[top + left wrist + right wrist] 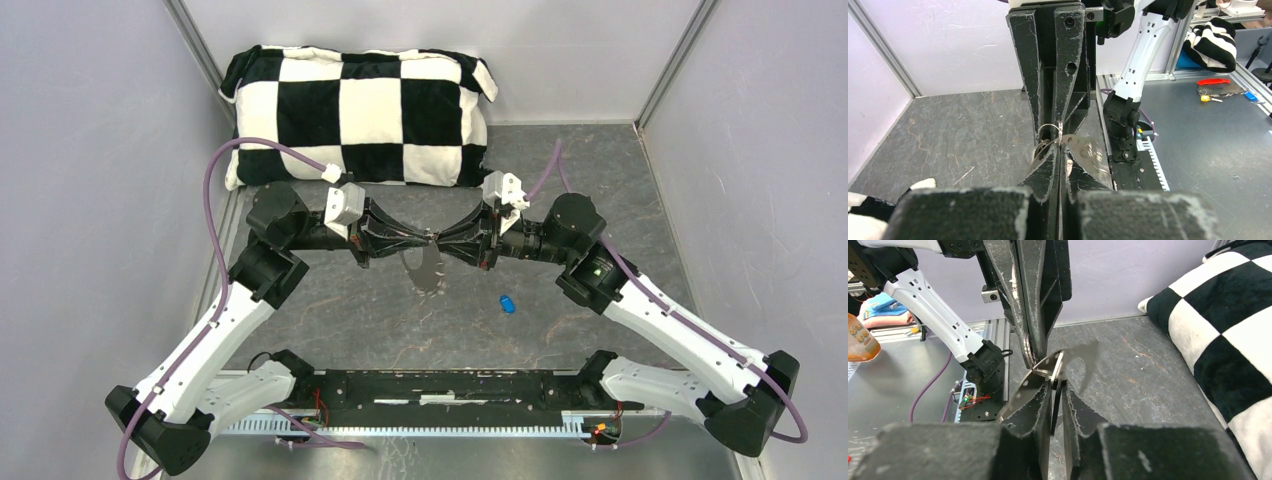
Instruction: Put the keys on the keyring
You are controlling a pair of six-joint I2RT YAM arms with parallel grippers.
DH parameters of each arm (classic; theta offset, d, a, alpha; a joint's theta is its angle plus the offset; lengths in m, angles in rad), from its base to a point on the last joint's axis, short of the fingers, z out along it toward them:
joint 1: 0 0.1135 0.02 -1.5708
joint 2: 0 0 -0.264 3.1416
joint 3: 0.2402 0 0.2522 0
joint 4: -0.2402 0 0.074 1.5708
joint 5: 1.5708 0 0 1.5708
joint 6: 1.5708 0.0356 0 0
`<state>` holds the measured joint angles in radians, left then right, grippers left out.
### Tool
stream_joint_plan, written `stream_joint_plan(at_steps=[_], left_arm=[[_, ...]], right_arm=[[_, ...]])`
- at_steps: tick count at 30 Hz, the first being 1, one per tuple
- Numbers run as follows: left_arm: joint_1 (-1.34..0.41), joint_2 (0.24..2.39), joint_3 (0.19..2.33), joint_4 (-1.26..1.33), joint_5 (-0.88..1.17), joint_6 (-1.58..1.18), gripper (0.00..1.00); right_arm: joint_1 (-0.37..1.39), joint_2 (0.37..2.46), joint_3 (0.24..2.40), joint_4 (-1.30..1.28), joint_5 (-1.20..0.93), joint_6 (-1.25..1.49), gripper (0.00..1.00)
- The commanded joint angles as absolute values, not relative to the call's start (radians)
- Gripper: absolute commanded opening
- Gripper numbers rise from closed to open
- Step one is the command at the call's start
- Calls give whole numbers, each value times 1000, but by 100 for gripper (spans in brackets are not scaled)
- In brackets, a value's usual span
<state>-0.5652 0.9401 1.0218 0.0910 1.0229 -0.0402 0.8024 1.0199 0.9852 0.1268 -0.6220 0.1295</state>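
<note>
Above the middle of the grey table, the two arms meet tip to tip in front of a black-and-white chequered pillow that lies against the back wall. The left gripper is clamped fully closed. Its wrist view shows the fingertips pinching the keyring, whose silvery, jagged-edged metal spills out on both sides of the closed tips. From overhead, the keyring hangs just below the point where the two grippers touch, clear of the table surface.

The right gripper faces the left one head-on with its jaws narrow. A thin dark piece stands upright in the slim gap between its fingers, its silvery upper end meeting the keyring metal at the left gripper's tip. Whether the fingers actually press on this piece cannot be told, nor whether it is the black-headed key.

The blue key lies flat on the table, apart from both grippers, a little toward the right arm's side and nearer the bases.
</note>
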Motion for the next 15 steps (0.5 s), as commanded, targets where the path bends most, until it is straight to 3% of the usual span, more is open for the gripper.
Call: stream_joint_plan(at_steps=[1,15], left_arm=[[-571,933,1059,87,1010,-10,2],[-569,933,1063,48,1023,42,2]], right_arm=[[799,985,967,165,-634,127,14],[799,1049,1140,-206,-766,8,2]])
